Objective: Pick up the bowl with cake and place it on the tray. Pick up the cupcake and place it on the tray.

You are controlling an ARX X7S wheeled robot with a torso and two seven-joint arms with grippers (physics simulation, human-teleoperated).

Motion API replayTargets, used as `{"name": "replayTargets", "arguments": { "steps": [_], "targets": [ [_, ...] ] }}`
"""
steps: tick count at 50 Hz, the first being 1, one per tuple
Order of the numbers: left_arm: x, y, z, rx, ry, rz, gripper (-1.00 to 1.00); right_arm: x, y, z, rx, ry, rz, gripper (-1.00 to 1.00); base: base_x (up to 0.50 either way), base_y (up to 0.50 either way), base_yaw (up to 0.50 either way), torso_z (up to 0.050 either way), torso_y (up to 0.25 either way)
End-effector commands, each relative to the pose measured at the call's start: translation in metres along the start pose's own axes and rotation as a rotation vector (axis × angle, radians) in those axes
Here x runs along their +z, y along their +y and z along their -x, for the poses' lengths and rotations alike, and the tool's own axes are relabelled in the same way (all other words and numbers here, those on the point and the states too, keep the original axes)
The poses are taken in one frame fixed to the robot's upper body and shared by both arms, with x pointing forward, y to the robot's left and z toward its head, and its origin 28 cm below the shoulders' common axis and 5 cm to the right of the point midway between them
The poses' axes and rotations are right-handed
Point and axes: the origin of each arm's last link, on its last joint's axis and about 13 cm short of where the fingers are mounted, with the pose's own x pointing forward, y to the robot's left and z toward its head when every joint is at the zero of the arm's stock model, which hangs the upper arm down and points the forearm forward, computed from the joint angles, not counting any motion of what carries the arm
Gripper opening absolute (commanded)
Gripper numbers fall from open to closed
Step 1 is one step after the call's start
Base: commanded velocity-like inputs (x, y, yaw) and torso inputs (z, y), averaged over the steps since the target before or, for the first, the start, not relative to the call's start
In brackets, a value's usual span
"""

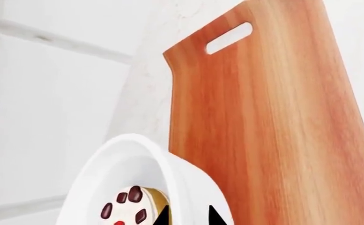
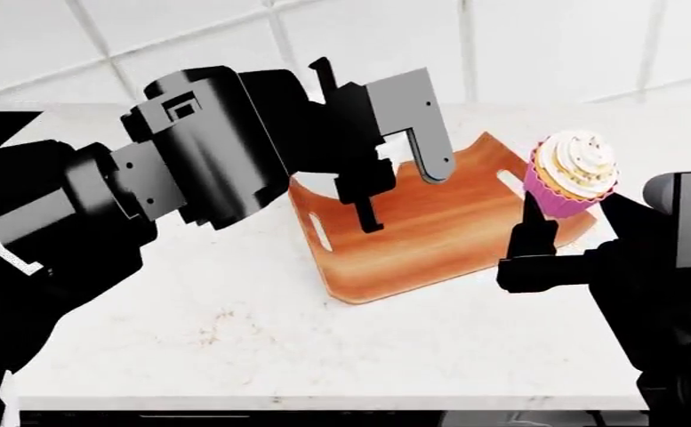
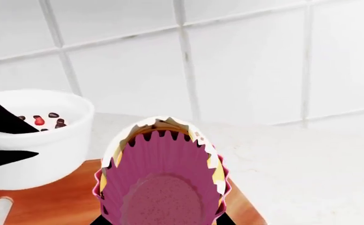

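My left gripper [image 1: 189,216] is shut on the thick wall of the white bowl [image 1: 138,159], one fingertip inside and one outside. The yellow cake [image 1: 129,208], with white icing, dark dots and a red berry, sits in the bowl. The bowl [image 3: 38,145] hangs at the edge of the orange-brown tray [image 1: 269,117]; I cannot tell if it touches it. In the head view my left arm [image 2: 203,169] hides the bowl. My right gripper [image 3: 163,221] is shut on the pink-wrapped cupcake [image 3: 163,178]. It holds the cupcake [image 2: 573,173] above the right end of the tray [image 2: 440,222].
The tray lies on a white marble counter [image 2: 262,329] whose front edge [image 2: 321,407] is near me. A white tiled wall [image 3: 244,61] rises close behind the counter. An oval handle cut-out [image 1: 229,37] marks the tray's far end.
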Motion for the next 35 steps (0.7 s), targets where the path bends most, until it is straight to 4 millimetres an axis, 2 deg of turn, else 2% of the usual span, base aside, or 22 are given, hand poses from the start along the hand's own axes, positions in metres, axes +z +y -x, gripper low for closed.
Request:
{"name": "replayTargets", "arguments": {
  "steps": [1, 18, 35],
  "targets": [
    [0.007, 0.009, 0.000, 0.100, -0.010, -0.061, -1.00, 0.000, -0.001, -0.001, -0.003, -0.014, 0.009, -1.00, 0.00, 0.00, 0.00, 0.010, 0.000],
    [0.005, 0.000, -0.005, 0.052, -0.007, -0.082, -1.00, -0.005, -0.002, -0.003, -0.003, -0.006, 0.001, -1.00, 0.00, 0.00, 0.00, 0.001, 0.002],
    [0.007, -0.006, -0.023, 0.055, -0.042, -0.086, -1.00, -0.009, -0.003, -0.004, -0.004, 0.000, -0.002, -1.00, 0.00, 0.00, 0.00, 0.001, 0.002]
  ]
}}
